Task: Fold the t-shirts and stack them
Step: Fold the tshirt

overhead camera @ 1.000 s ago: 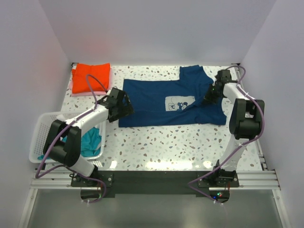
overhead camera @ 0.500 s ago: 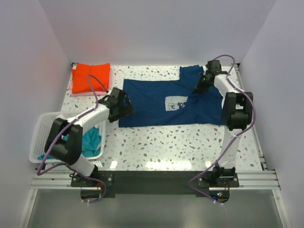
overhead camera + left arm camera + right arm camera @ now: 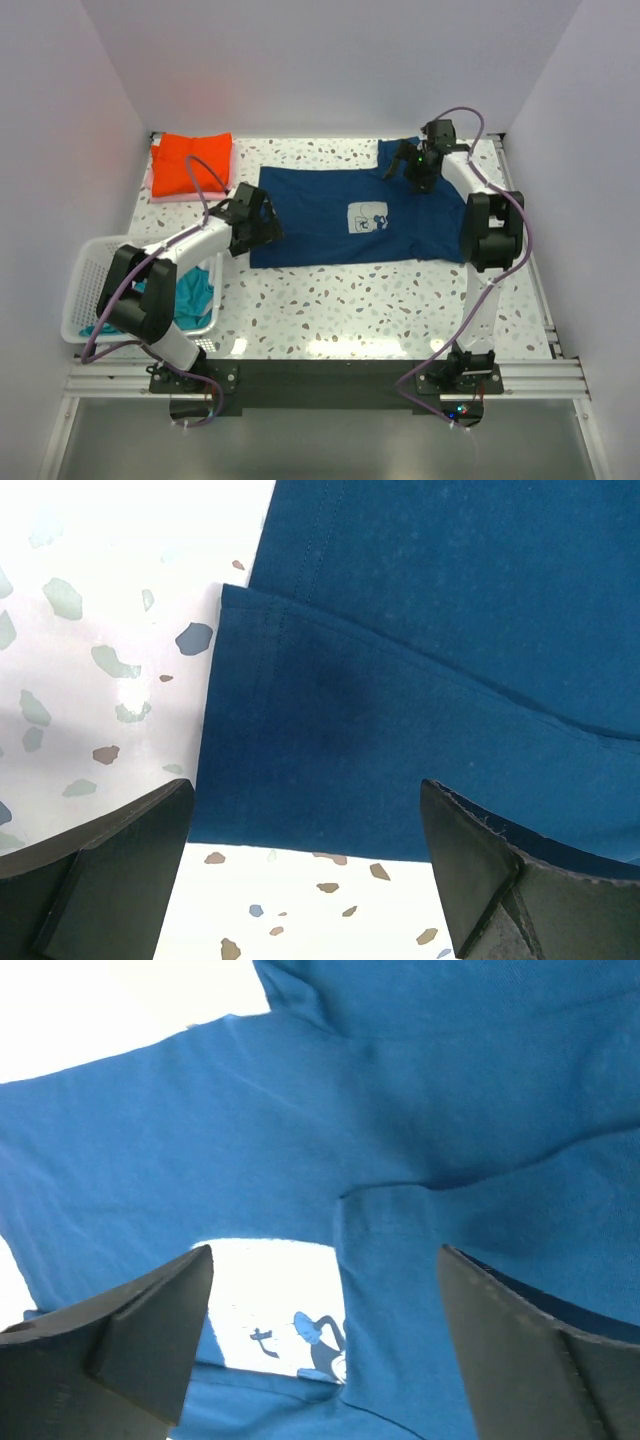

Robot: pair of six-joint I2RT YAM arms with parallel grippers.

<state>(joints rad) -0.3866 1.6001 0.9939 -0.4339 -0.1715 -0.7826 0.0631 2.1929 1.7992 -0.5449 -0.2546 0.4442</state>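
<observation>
The navy t-shirt (image 3: 310, 212) lies spread flat across the middle of the table (image 3: 350, 300), with its pale print facing up. The left gripper (image 3: 258, 218) is poised at the shirt's left edge with its jaws wide, the hem corner lying between its fingers and nothing gripped. The right gripper (image 3: 405, 168), likewise spread wide and empty, hovers over the far right part by the sleeve.

The top external camera looks down from above and behind the arm bases (image 3: 185, 378), taking in the whole speckled table (image 3: 350, 300). Both wrist cameras face down, very close to the navy t-shirt (image 3: 320, 225), shared by all three views; the right one also catches its pale print (image 3: 262, 1290).
</observation>
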